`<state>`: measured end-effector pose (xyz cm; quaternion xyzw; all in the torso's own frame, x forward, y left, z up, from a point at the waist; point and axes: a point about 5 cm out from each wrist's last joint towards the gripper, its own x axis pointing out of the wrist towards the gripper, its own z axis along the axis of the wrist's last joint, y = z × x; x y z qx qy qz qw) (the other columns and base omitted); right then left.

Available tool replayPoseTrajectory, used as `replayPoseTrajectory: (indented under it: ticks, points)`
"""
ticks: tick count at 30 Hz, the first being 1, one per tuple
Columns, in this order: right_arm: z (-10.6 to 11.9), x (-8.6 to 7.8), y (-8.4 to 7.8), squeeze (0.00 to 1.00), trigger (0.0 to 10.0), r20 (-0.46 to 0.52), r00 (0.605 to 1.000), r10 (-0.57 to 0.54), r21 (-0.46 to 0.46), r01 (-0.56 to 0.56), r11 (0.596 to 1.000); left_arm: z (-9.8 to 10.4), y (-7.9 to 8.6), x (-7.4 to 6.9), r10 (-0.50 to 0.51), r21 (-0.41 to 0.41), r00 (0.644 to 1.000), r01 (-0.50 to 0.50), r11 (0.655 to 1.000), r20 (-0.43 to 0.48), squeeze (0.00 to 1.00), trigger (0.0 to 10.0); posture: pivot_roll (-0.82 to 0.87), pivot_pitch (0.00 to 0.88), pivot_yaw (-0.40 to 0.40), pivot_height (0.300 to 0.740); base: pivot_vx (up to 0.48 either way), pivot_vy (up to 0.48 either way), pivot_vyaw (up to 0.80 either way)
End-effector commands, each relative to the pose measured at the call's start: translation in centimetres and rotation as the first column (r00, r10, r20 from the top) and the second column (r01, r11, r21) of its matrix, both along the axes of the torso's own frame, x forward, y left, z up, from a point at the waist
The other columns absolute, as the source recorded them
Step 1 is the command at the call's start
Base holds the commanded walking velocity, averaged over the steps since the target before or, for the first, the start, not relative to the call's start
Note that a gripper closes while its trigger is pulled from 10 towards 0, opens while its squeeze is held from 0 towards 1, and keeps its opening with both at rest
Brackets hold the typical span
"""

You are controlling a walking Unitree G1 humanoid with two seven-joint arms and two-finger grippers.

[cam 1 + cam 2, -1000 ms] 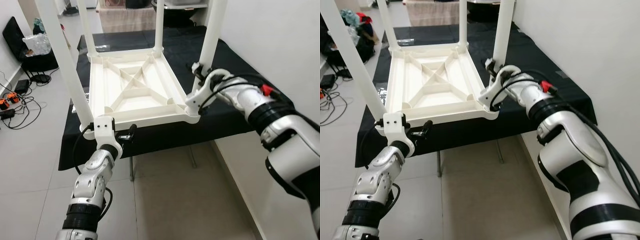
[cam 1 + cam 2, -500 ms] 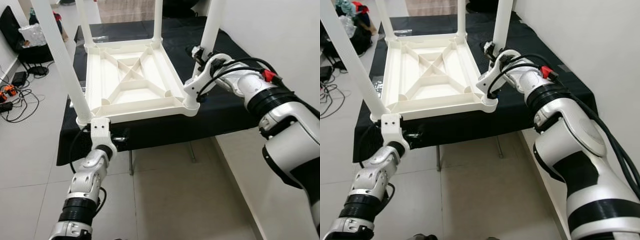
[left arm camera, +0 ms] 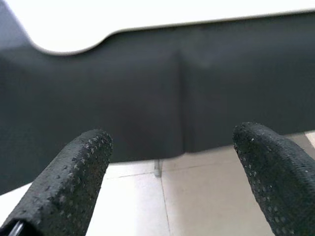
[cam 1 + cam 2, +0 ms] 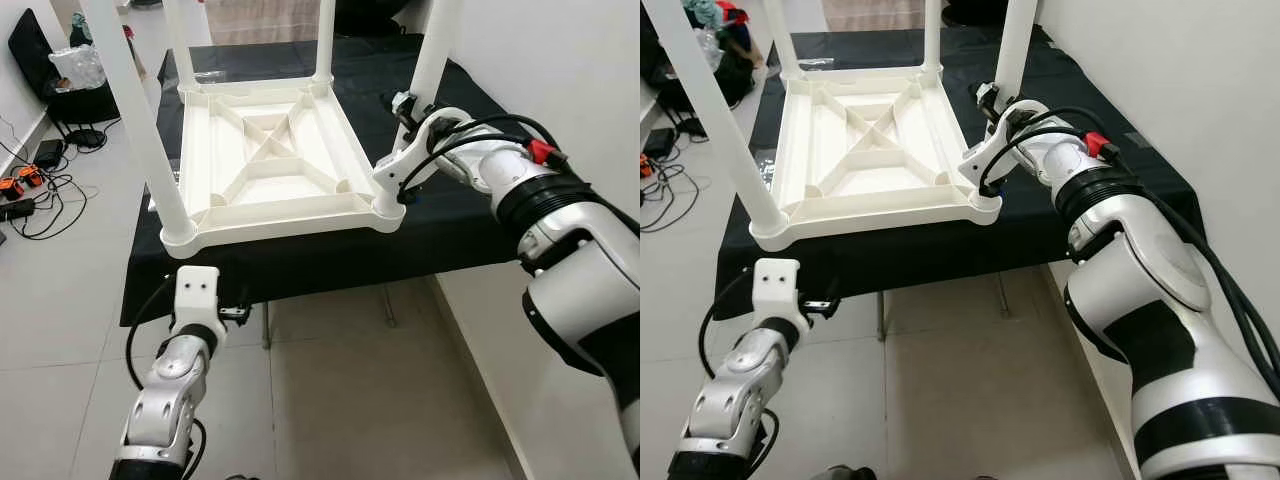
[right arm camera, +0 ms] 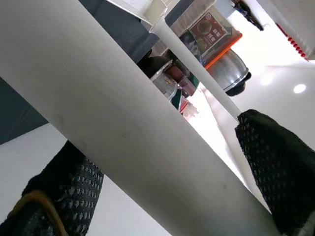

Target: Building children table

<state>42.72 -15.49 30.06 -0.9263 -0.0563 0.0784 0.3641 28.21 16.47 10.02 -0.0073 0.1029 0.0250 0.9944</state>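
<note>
The children's table (image 4: 270,160) is lying upside down on the black-draped counter (image 4: 460,225), its four white legs standing up, its near edge hanging slightly past the counter's front. Nearest the camera, the left tool (image 3: 170,177) is now hanging below and in front of the table's near left corner, fingers (image 3: 64,182) apart and gripping nothing; half a second ago it was up against that corner, so it is backing away and lowering. That suggests the left side is considered finished, or the arm is making room. At the table's near right corner, the right tool (image 5: 167,162) is staying around the near right leg (image 4: 432,55) just above its socket, its fingers straddling the leg, apparently pressing or steadying it. All four legs are looking seated, so the build is seeming close to done.

Beyond the table's left side, cables (image 4: 30,200) are trailing over the tiled floor (image 4: 330,400), with a black chair (image 4: 60,80) behind them. A white wall (image 4: 560,70) is running along the table's right.
</note>
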Motion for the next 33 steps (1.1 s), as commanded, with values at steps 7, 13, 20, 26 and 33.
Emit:
replayPoseTrajectory:
  ticks: [7,13,20,26,33]
  points:
    - [2.8,0.0,0.9,0.0,0.0,0.09,0.995,0.035,0.081,-0.042,0.996,0.6,0.9,-0.2,0.037,0.018,0.999,-0.037,0.999,-0.004,0.0,10.0,-0.04,0.106,-0.032,0.74,0.0,0.0,0.0]
    - [2.8,0.0,1.0,0.0,0.0,0.113,0.992,0.053,0.11,-0.066,0.992,0.7,1.0,0.3,0.038,0.024,0.999,-0.038,0.999,-0.003,0.0,10.0,-0.05,0.108,-0.032,0.74,0.0,0.0,0.0]
    - [4.2,-0.3,2.3,0.0,0.0,0.232,0.963,0.134,0.234,-0.189,0.954,0.6,1.7,1.9,0.006,0.104,1.0,-0.009,0.995,0.026,0.0,10.0,-0.04,0.109,-0.039,0.74,0.0,0.0,0.0]
    - [5.8,-0.7,3.6,0.0,0.0,0.291,0.939,0.184,0.357,-0.285,0.89,1.5,5.9,4.3,0.013,0.369,1.0,-0.015,0.929,0.006,0.0,10.0,-0.04,0.109,-0.034,0.74,0.0,0.0,0.0]
    - [6.7,-1.1,4.4,0.0,0.0,0.343,0.908,0.24,0.369,-0.365,0.855,5.8,8.4,6.5,0.066,0.509,0.986,-0.134,0.85,0.151,0.0,10.0,-0.03,0.106,-0.027,0.74,0.0,0.0,0.0]
